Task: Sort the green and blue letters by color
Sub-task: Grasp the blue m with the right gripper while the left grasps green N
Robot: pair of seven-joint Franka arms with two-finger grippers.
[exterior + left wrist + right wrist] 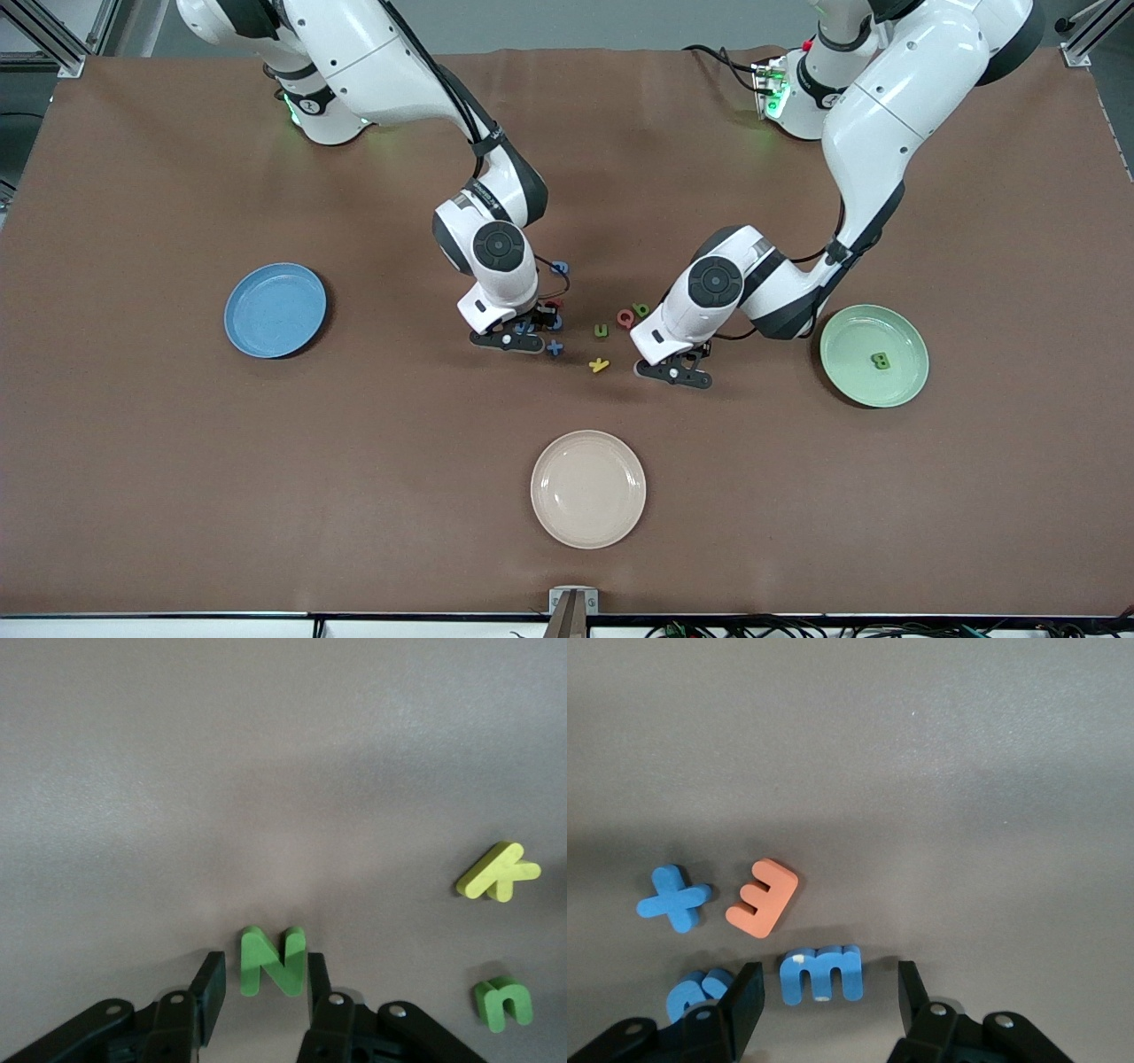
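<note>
left gripper (678, 373): mine, low at the table's middle, at about 9 o'clock of the green plate. Fingers narrow, one on each side of the green N (273, 961), nearly touching it; N lies flat on the table.
green N axis: its strokes run along my reach, its width spans the gap between my fingers.
right gripper (507, 341): mine too, low over the letter cluster, at about 3 o'clock of the blue plate. Fingers wider, straddling the blue m (820, 974), gaps on both sides, no contact seen.
blue m axis: flat on the table, long axis across my finger gap, prongs pointing toward my wrist.
blue plus (555, 347): flat, just beside my right gripper, toward the front camera.
other blue letter (698, 989): partly hidden by my right finger, cannot tell which.
blue letter at top of cluster (561, 268): farther from the camera, beside my right wrist.
green u (601, 330): between my two grippers.
green b (641, 310): touching the pink Q (625, 316).
green B (880, 361): in the green plate (850, 330), long axis across the view.
orange E (763, 896): between plus and m.
yellow k (600, 364): at 6 o'clock of the u.
blue plate (275, 310): toward the right arm's end.
beige plate (588, 488): nearest the camera.
</note>
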